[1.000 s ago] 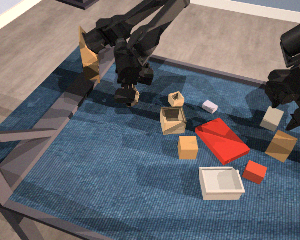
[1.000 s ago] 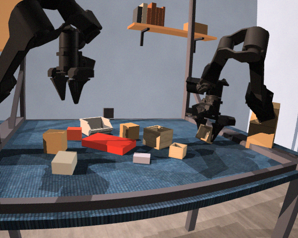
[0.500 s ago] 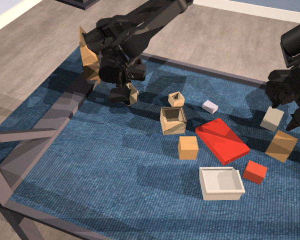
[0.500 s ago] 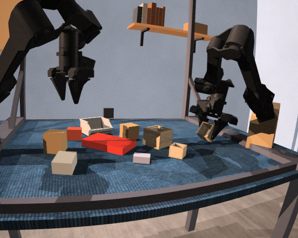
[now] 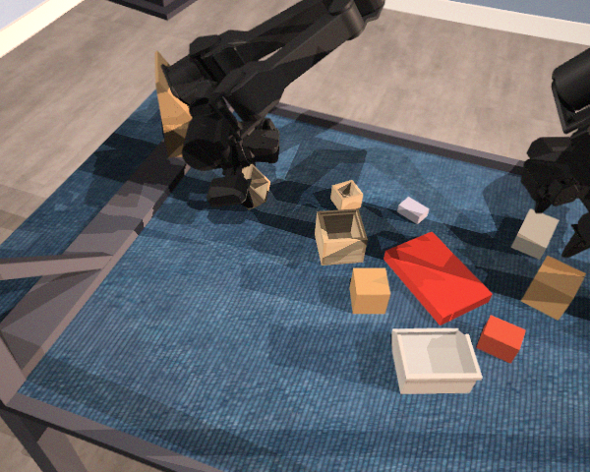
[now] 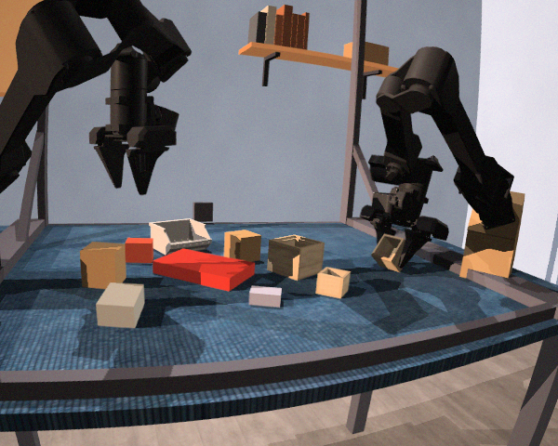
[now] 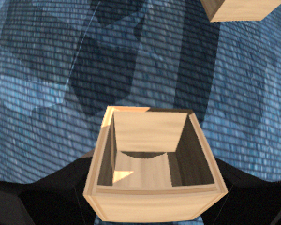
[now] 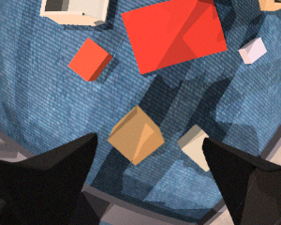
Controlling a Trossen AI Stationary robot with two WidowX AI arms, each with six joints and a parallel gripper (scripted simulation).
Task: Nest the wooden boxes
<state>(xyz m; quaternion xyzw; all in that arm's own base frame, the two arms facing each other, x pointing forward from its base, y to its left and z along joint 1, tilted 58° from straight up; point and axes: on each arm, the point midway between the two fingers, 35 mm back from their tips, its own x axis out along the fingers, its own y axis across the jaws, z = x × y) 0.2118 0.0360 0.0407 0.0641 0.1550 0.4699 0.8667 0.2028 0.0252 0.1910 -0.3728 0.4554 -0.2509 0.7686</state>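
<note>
With 12 o'clock at the top edge of the top view and the largest open wooden box [image 5: 341, 252] [image 6: 280, 259] as the dial's centre, that box sits upright on the blue table mat [image 5: 183, 324] [image 6: 231, 338] [image 7: 155, 70] [image 8: 47, 108], its open side up. The smallest open wooden box [image 5: 346, 202] [image 6: 331, 286] [image 8: 273, 7] stands just beside it at 12 o'clock, also open side up and outside it.

Out at 10 o'clock, the left gripper [image 5: 249, 189] [image 6: 390, 252] [image 7: 147, 148] is clamped on the middle-sized open wooden box [image 5: 259, 190] [image 6: 383, 250] [image 7: 150, 206], which is tilted; whether its low corner touches the mat I cannot tell. None of the three is nested.

The right gripper [image 5: 554, 231] [image 6: 130, 190] [image 8: 152, 141] hangs high at 3 o'clock, fingers wide apart with nothing between them. Also at 3 is a beige block [image 5: 534, 233] [image 6: 119, 306] [image 8: 194, 142], with a tan block [image 5: 554, 287] [image 6: 103, 265] [image 8: 136, 136] between 3 and 4.

A lavender block [image 5: 412, 209] [image 6: 265, 296] [image 8: 253, 51] lies at 2 o'clock, a flat red slab [image 5: 438, 276] [image 6: 202, 269] [image 8: 175, 35] at 4, and a small red block [image 5: 501, 338] [image 6: 139, 250] [image 8: 90, 60] farther out at 4. At 5 come an orange cube [image 5: 370, 291] [image 6: 242, 245] and, beyond it, a white rimmed bin [image 5: 435, 385] [image 6: 160, 238] [image 8: 77, 19]
</note>
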